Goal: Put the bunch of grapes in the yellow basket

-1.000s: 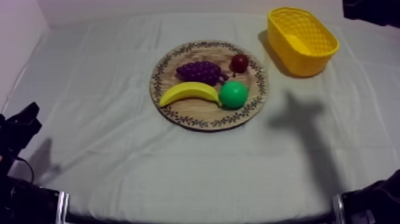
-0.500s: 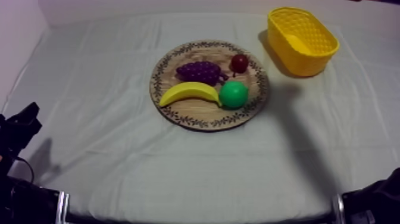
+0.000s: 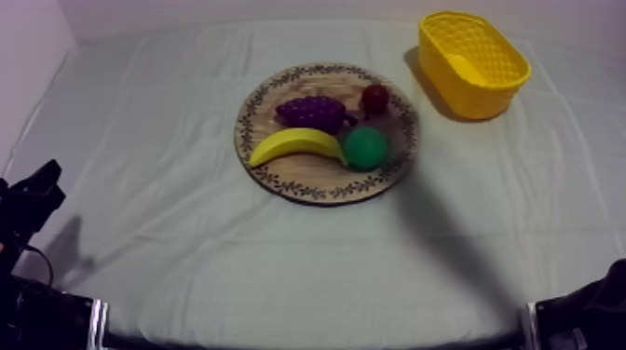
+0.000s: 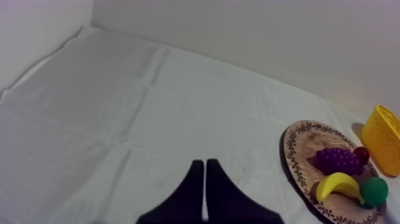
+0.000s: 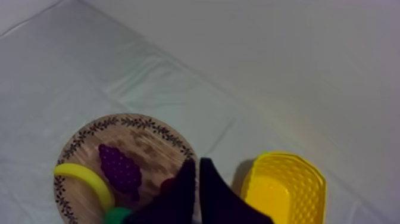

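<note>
Finds the bunch of grapes (image 3: 315, 113) at 12 o'clock on the wooden board (image 3: 279, 177), small red fruit (image 3: 375, 98) at its 3 o'clock. Finds the yellow basket (image 3: 475, 98) at the board's 2 o'clock, apart. Reads left gripper (image 4: 205, 190) and right gripper (image 5: 197, 190) closed, empty.

My left gripper (image 4: 205, 162) is showing two black fingers tapering to slim tips, and my right gripper (image 5: 197, 161) is looking alike. The left arm (image 3: 28, 209) and right arm (image 3: 587, 312) are appearing black, each wearing a silvery band (image 3: 97, 322).
</note>
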Robot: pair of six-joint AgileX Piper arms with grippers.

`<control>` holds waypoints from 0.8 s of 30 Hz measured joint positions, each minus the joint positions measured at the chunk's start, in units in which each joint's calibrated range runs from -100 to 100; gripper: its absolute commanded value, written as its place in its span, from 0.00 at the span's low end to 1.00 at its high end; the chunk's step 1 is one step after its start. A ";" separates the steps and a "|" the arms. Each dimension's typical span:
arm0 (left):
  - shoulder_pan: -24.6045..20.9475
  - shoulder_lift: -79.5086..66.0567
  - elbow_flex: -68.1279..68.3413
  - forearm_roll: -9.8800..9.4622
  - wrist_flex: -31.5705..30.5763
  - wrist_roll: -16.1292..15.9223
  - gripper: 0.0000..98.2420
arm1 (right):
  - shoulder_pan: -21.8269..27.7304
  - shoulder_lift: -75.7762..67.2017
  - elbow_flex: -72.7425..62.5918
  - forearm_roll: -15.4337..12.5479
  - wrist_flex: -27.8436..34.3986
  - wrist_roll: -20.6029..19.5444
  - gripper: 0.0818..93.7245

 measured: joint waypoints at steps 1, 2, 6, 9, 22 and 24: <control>0.00 0.00 0.00 0.00 0.00 0.00 0.00 | -0.38 1.13 -1.67 0.07 1.18 0.06 0.01; 0.00 0.00 0.00 0.00 0.00 0.00 0.00 | -0.64 2.23 -2.94 0.07 2.20 0.15 0.01; 0.00 0.00 0.00 0.00 0.00 0.00 0.00 | -1.74 6.20 -8.78 -0.42 6.98 0.88 0.01; 0.00 0.00 0.00 0.00 0.00 0.00 0.00 | -2.13 9.14 -12.68 -1.61 10.57 1.70 0.01; 0.00 0.00 0.00 0.00 0.00 0.00 0.00 | -5.14 21.93 -23.36 -1.12 19.90 2.68 0.01; 0.00 0.00 0.00 0.00 0.00 0.00 0.00 | -5.20 23.56 -24.23 -1.18 20.23 2.85 0.01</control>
